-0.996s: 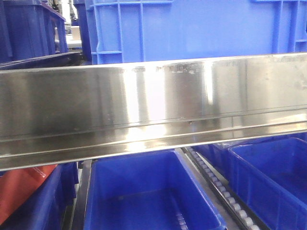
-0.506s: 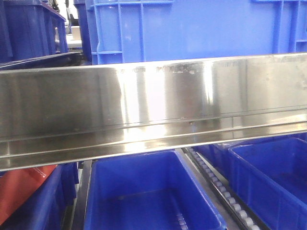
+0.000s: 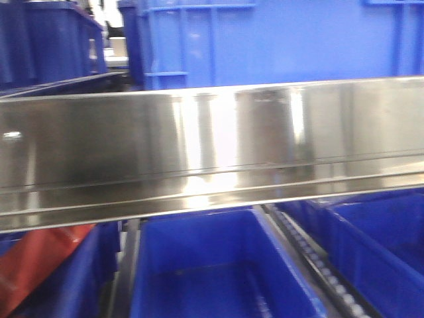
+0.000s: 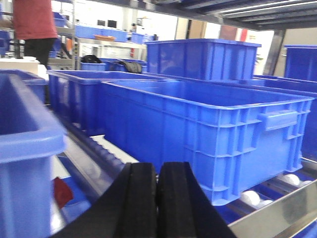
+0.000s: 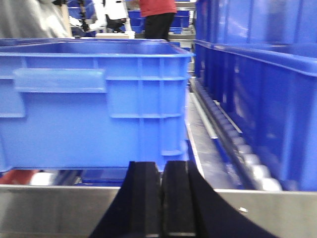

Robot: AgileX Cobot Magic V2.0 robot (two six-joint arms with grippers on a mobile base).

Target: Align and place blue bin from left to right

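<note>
The blue bin (image 3: pixel 278 46), a wide light-blue crate with ribbed corners, stands on the upper roller shelf behind the steel rail. In the left wrist view the blue bin (image 4: pixel 208 124) lies just ahead and right of my left gripper (image 4: pixel 157 171), which is shut and holds nothing. From the right wrist the blue bin (image 5: pixel 94 104) fills the left half of the picture, its near corner straight above my right gripper (image 5: pixel 161 168). That gripper is shut too and empty, in front of the steel rail. Neither gripper touches the crate.
A polished steel rail (image 3: pixel 212 152) crosses the front view. Below it sit darker blue bins (image 3: pixel 212 271) and a roller track (image 3: pixel 311 258). A red object (image 3: pixel 33 265) lies at lower left. More blue crates (image 5: pixel 262 99) stand right of the roller lane. People stand behind.
The front view has shifted: the crate, rail and lower bins all appear displaced to the right by a small amount, and the picture is now motion-blurred.
</note>
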